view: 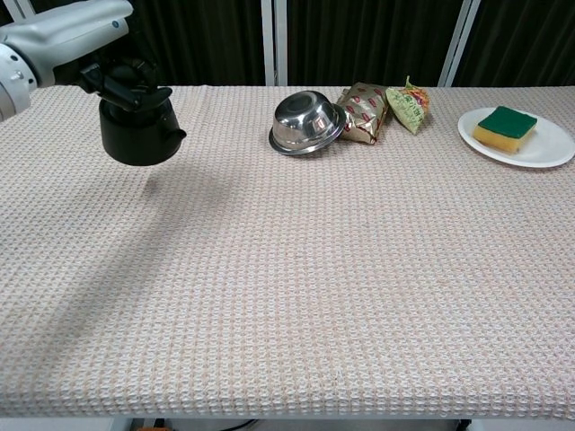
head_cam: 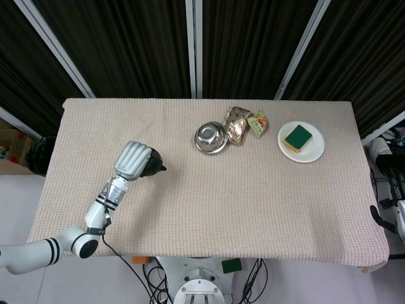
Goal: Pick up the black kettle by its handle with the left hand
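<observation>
A robot test lab rather than a home: a single table (head_cam: 209,183), covered in a beige waffle-weave cloth (view: 341,269), stands before floor-to-ceiling black curtains (head_cam: 247,44) divided by pale metal frame bars (head_cam: 193,47). Loose cables (head_cam: 152,278) and the robot's base (head_cam: 199,292) show at the near edge, more equipment (head_cam: 389,183) at the right, and cardboard boxes (head_cam: 11,147) on the floor at left. Household props sit at the far side: a steel bowl (view: 307,122), snack packets (view: 364,112) and a sponge (view: 505,125) on a white plate (view: 539,153).
</observation>
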Motion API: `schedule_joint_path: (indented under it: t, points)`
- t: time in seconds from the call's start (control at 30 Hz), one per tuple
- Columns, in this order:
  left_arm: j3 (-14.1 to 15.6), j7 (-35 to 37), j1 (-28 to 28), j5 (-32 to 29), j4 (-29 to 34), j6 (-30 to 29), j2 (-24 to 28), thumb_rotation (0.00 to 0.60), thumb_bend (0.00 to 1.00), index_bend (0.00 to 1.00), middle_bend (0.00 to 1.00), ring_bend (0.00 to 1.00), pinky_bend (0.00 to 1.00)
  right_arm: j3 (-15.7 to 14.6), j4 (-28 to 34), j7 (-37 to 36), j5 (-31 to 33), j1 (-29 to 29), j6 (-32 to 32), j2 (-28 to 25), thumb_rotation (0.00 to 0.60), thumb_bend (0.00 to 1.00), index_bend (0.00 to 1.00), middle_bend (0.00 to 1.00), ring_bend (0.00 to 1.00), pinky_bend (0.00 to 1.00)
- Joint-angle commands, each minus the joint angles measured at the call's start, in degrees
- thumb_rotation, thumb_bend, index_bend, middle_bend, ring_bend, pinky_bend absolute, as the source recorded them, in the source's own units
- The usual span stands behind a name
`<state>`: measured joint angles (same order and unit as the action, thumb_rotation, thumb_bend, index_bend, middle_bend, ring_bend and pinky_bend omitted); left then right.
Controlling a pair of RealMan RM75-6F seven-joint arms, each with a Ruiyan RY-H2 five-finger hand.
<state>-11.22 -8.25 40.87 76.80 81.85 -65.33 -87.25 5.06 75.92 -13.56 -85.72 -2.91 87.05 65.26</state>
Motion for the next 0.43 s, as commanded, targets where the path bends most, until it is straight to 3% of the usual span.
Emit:
schedule_joint_path:
  t: [0.03, 0.43]
  points:
    - [0.18, -0.78, -0.07, 0.83, -0.71, -0.83, -0.45, 0.6, 0.45, 1.0, 1.0, 1.0, 0.78, -0.01, 0.0, 0.02, 0.01, -0.02, -0.06, 0.0, 0.6, 0.32, 0.0, 0.0, 0.0, 0.0]
    - [0.47, -3.07, -0.27, 3.14, -3.19, -3.2, -1.85, 0.6, 0.45, 1.0, 1.0, 1.0, 0.78, -0.07, 0.03, 0.18, -0.02, -0.02, -0.08, -0.02, 0.6, 0.32, 0.0, 0.0, 0.0, 0.0]
